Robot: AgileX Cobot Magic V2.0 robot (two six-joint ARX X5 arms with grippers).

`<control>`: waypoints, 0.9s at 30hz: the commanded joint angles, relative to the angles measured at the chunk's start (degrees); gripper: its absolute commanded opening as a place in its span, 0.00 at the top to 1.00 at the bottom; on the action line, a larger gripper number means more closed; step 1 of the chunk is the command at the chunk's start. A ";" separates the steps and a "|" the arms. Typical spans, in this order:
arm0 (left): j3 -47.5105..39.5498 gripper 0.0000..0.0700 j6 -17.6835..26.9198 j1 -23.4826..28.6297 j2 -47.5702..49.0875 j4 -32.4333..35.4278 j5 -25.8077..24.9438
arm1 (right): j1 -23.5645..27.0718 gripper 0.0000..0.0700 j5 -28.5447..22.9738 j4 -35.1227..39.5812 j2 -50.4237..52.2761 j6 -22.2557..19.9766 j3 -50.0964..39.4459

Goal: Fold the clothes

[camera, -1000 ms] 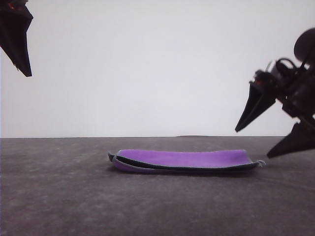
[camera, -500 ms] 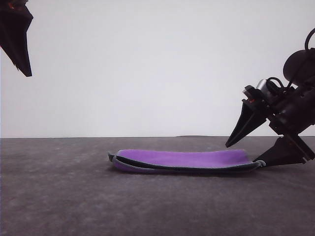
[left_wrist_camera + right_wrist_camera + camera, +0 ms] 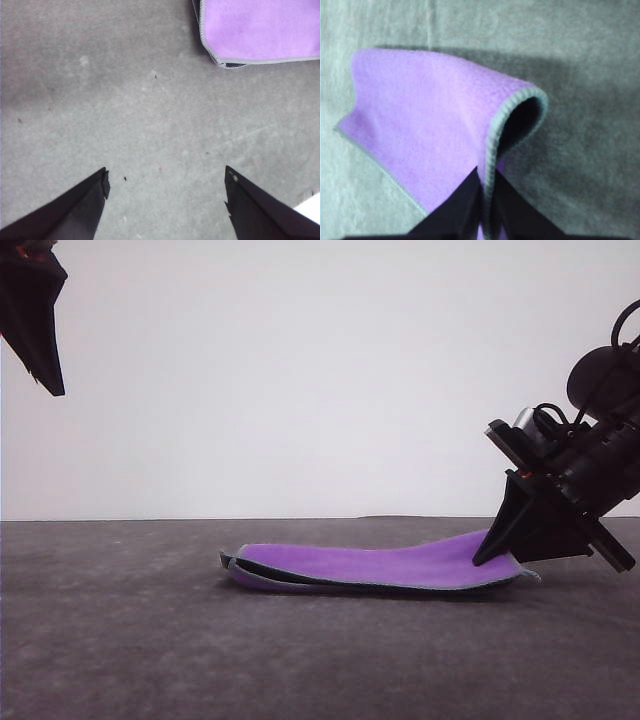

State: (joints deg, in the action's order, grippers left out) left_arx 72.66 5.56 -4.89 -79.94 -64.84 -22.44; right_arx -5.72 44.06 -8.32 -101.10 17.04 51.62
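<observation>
Cloth (image 3: pixel 370 565) lies purple face up, long axis left-right across surface (image 3: pixel 120 640); right hand (image 3: pixel 500 552) pinches its raised right end; left hand (image 3: pixel 165 182) spread, aloft.

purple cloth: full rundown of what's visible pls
The cloth is small, thick and fleecy: bright purple face up, dark grey underneath, pale stitched edge. It lies on the grey table, apparently doubled over, layers showing at its left end. The right gripper is shut on its right edge, which is raised and curled. The left gripper hangs open, apart.
</observation>
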 commanded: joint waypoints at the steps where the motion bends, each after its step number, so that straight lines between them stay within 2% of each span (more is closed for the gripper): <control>1: 0.35 0.36 0.78 0.00 -0.55 0.18 -0.17 | -0.62 1.00 1.76 1.23 -1.22 0.94 0.47; 6: 0.35 0.36 0.21 0.00 -0.55 0.27 -0.16 | -4.02 1.00 3.93 7.45 -1.22 5.23 0.51; 14: 0.35 0.36 -0.68 0.00 -0.55 0.56 -0.15 | -12.89 1.00 1.89 19.00 -1.84 13.16 1.32; 20: 0.35 0.36 -0.70 0.00 -0.55 0.66 -0.15 | -17.49 1.00 0.86 19.10 -5.32 14.73 6.27; 27: 0.35 0.36 -0.70 0.00 -0.55 0.63 -0.15 | -20.62 1.00 0.92 18.80 -10.33 16.60 12.92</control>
State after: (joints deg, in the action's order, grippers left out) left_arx 72.66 5.04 -4.89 -79.94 -64.47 -22.44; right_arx -25.66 44.88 10.08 -109.91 32.57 63.14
